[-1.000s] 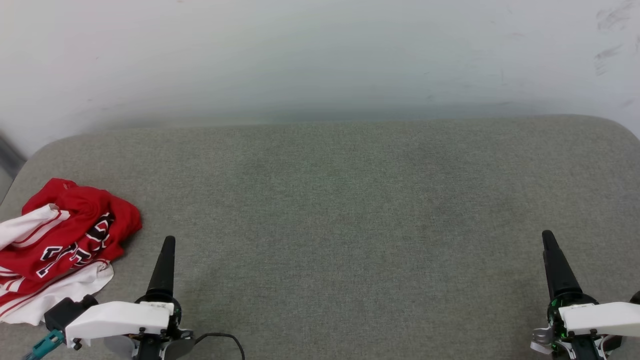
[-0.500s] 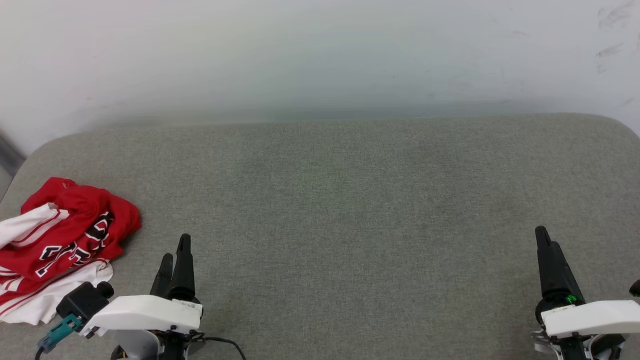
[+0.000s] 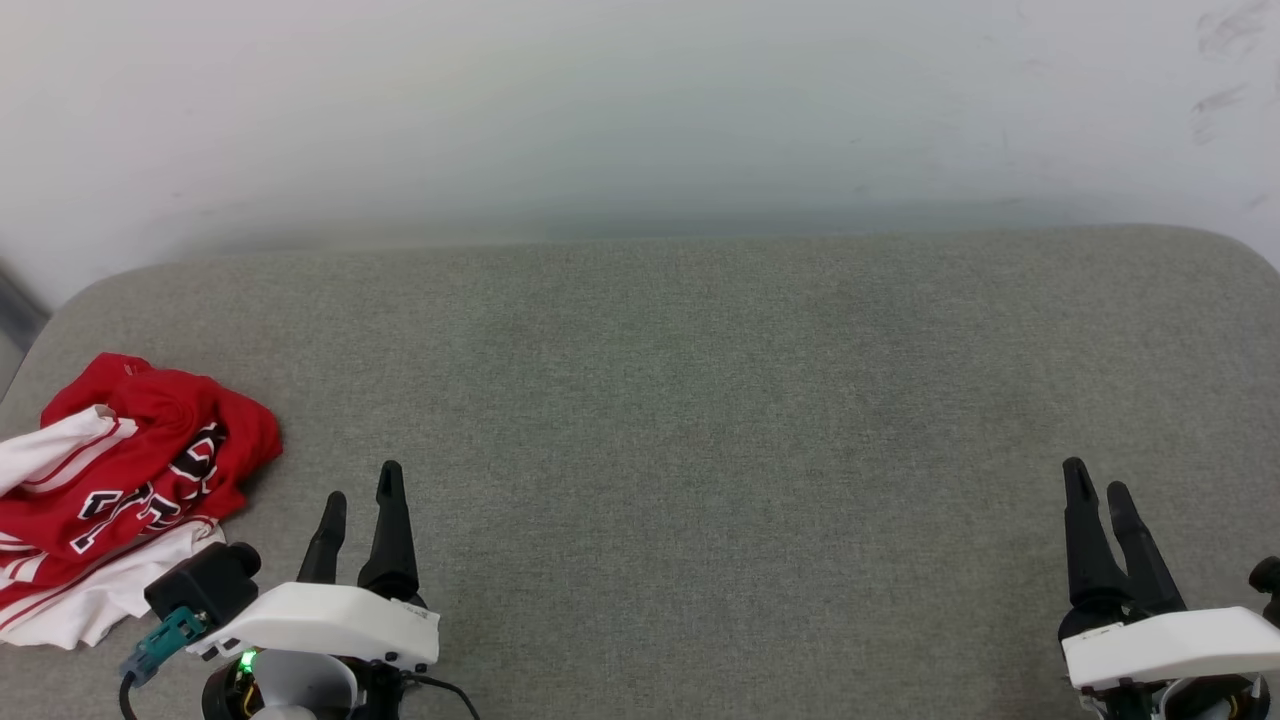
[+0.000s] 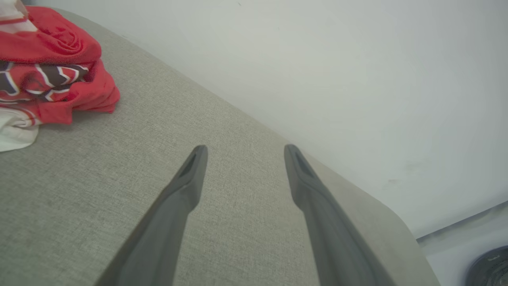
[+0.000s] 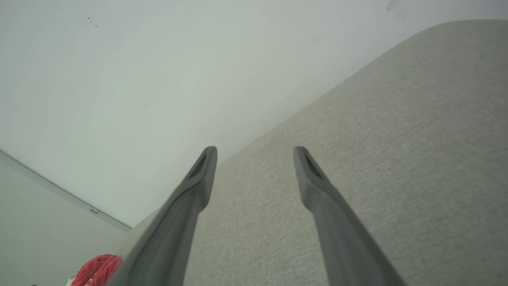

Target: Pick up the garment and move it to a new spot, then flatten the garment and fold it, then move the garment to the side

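Crumpled red jersey-style garment (image 3: 130, 470), with white sleeves and black lettering, heaped at the lower-left edge of the grey woven cushion (image 3: 700, 400). Left gripper (image 3: 362, 483), lower left, near the heap but apart from it; right gripper (image 3: 1094, 477), lower right, well apart. Both are spread wide, holding nothing. For a sound pick-up, the left gripper should probably pinch a raised red fold rather than a trailing sleeve.

Soft, matt red-and-white cloth garment (image 3: 130, 470) on coarsely woven, matt grey upholstery (image 3: 700, 400); behind it, a smooth, matt white wall (image 3: 640, 100) with faint scuffs.
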{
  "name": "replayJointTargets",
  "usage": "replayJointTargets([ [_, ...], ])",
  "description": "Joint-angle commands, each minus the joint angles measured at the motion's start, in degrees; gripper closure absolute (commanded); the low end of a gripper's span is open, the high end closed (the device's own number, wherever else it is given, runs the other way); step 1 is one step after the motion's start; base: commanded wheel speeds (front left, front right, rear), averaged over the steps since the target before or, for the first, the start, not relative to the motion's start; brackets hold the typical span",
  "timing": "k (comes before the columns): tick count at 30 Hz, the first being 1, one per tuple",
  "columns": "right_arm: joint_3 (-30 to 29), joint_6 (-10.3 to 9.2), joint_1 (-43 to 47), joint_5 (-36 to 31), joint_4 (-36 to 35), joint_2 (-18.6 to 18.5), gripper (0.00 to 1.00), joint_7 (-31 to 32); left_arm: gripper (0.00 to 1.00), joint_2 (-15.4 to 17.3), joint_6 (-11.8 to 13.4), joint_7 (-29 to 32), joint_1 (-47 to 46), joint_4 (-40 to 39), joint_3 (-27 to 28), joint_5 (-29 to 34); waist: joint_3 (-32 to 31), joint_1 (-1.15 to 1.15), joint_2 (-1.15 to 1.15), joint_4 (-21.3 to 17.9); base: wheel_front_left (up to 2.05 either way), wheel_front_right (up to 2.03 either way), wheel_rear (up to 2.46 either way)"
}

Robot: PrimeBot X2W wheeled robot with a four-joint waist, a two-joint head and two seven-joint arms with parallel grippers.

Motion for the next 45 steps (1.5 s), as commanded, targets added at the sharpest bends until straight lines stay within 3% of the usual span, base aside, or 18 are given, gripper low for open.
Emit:
replayJointTargets([
  [1,0.07,0.02,0.07,-1.73,-1.07,0.05,0.00,-0.68,0.00,0.74,0.42,-0.55,0.02,-1.06,-0.46,1.73,-0.02,0.00,0.00,0.02,0.00,0.00,0.00],
  [18,0.62,0.01,1.21,-13.44,-2.82,0.08,0.00,-3.46,0.00,2.72,4.19,-3.28,0.66,-2.63,-4.82,12.73,0.01,0.00,0.00,0.15,0.00,0.00,0.00],
  [45,1.30,0.01,3.25,-27.04,-6.52,0.13,0.00,-7.06,0.00,2.14,2.62,-6.96,1.96,-4.32,-6.42,26.68,0.83,0.00,0.00,0.54,0.00,0.00,0.00],
])
